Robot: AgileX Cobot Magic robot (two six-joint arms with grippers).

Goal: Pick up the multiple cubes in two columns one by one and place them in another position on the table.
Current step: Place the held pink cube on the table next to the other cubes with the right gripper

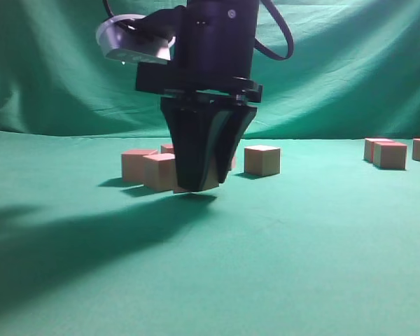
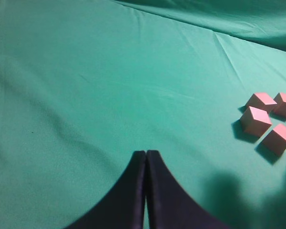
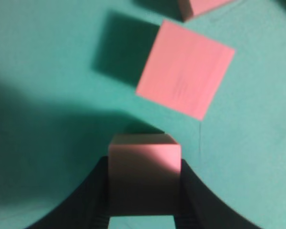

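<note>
While the green table point(image 1: 301, 231) takes up pretty much everything, the big black right gripper point(image 1: 201, 183) hangs low over the middle of it, jaws clamped on one cube point(image 3: 144, 174) that looks barely off the cloth. Just behind it there's a loose bunch of cubes point(image 1: 159, 171) and one more point(image 1: 262, 159) off to its right, then another small group point(image 1: 390, 154) well apart at the far right. Left gripper point(image 2: 146, 155) has its jaws pressed together, nothing in them, over bare cloth with four cubes point(image 2: 269, 123) off to its right
</note>
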